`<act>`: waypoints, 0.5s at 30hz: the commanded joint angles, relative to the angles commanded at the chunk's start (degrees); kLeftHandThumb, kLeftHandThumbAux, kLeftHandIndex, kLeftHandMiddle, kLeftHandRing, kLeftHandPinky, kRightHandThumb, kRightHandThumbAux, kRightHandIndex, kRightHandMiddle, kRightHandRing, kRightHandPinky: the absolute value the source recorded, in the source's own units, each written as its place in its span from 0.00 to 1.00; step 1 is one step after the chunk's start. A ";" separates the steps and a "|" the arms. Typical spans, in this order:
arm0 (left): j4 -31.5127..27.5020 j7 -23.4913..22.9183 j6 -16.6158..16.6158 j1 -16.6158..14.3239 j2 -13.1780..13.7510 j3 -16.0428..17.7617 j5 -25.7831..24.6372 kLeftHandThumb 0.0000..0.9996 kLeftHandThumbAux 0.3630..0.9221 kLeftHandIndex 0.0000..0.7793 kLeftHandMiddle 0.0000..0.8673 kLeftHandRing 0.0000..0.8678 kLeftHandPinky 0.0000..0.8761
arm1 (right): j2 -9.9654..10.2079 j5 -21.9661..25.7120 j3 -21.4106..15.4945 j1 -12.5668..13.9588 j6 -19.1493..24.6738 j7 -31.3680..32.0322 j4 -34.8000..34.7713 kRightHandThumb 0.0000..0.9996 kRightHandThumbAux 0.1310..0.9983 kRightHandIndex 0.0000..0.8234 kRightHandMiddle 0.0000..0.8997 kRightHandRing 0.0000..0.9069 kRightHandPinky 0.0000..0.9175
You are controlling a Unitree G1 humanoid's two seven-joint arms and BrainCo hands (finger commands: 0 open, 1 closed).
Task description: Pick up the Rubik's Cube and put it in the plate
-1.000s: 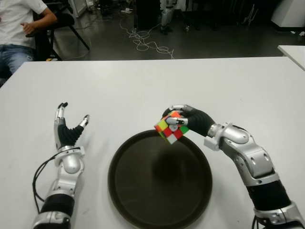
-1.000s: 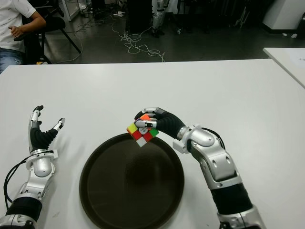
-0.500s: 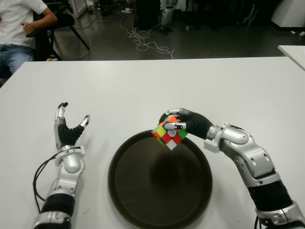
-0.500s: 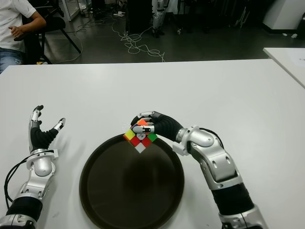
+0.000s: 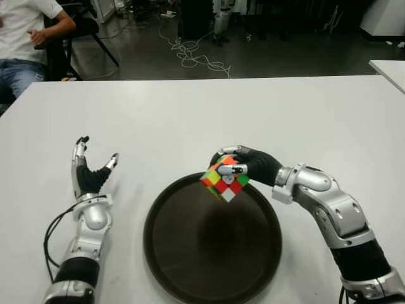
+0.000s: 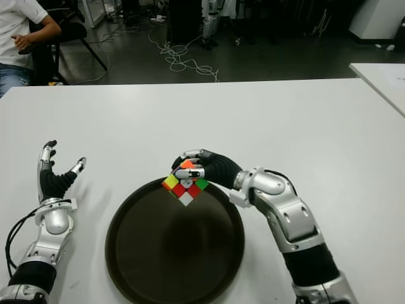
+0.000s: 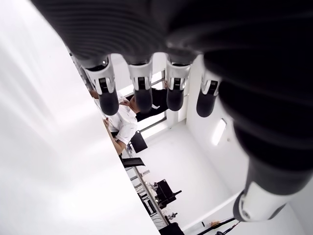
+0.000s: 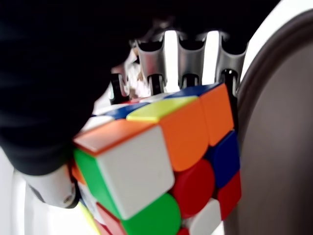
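Note:
A multicoloured Rubik's Cube (image 5: 224,181) hangs tilted on one corner just above the far rim of the round dark plate (image 5: 212,272). My right hand (image 5: 237,166) is shut on the cube, its fingers wrapped over the top; up close the cube (image 8: 166,161) fills the right wrist view with the plate's brown rim (image 8: 274,127) beside it. My left hand (image 5: 90,172) stands to the left of the plate over the white table (image 5: 190,114), fingers spread upward and holding nothing.
A person in a white shirt (image 5: 25,31) sits beyond the table's far left corner. Cables (image 5: 196,57) lie on the dark floor behind the table. Another white table's corner (image 5: 389,66) shows at the right edge.
My right hand has carried the cube a little to the left and closer to me, over the plate's far rim, and the cube has turned onto a corner. The left hand has not moved.

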 joint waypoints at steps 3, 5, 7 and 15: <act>-0.11 -0.31 -0.04 -0.04 -0.02 0.08 -0.25 0.00 0.62 0.05 0.08 0.06 0.05 | -0.20 -0.66 0.19 0.10 -1.55 0.15 -0.10 0.71 0.68 0.53 0.90 0.92 0.92; -0.14 -0.48 -0.01 -0.05 -0.01 0.10 -0.35 0.00 0.62 0.05 0.07 0.06 0.04 | -0.51 -1.42 0.55 0.33 -3.22 0.24 -0.19 0.71 0.68 0.53 0.91 0.93 0.92; -0.21 -0.57 0.07 -0.04 0.01 0.09 -0.38 0.00 0.62 0.04 0.07 0.05 0.04 | -0.95 -2.65 1.16 0.63 -5.87 0.32 -0.12 0.71 0.68 0.53 0.91 0.93 0.92; -0.24 -0.39 0.07 -0.06 0.10 0.04 -0.13 0.00 0.65 0.04 0.05 0.04 0.04 | -1.65 -6.60 2.85 1.86 -15.06 -0.13 0.81 0.70 0.68 0.53 0.90 0.91 0.89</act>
